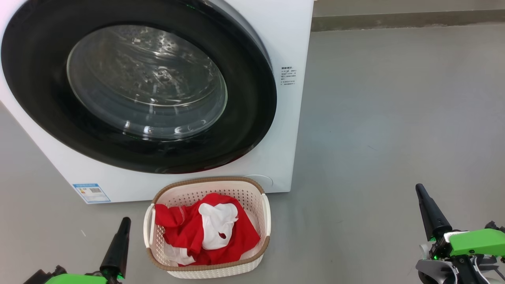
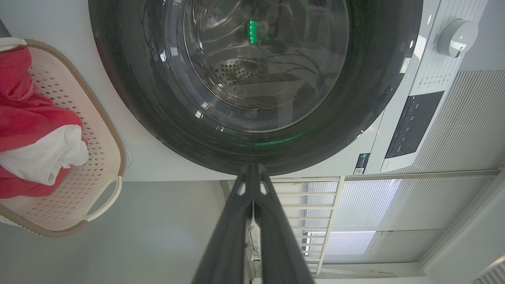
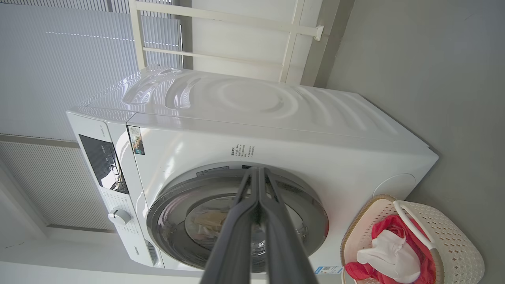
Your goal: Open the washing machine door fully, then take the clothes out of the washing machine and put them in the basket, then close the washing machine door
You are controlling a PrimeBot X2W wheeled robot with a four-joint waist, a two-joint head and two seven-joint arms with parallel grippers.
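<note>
The washing machine (image 1: 290,118) stands ahead, white and boxy. Its round black-rimmed door (image 1: 39,98) lies against the front, and the steel drum shows through the glass. In front of it on the floor sits the cream basket (image 1: 209,180), holding the red and white clothes (image 1: 189,232). My left gripper (image 1: 125,221) is shut and empty just left of the basket. Far to the basket's right, my right gripper (image 1: 419,187) is also shut and empty. In the left wrist view the left gripper (image 2: 252,167) points at the door's rim (image 2: 315,150). The right gripper (image 3: 257,169) points at the door (image 3: 173,213).
Grey floor (image 1: 394,118) stretches right of the machine to a wall base (image 1: 394,19). A control panel (image 2: 414,122) and white knob (image 2: 457,37) sit at the machine's top. A white railing (image 2: 315,221) and ribbed blinds stand behind it.
</note>
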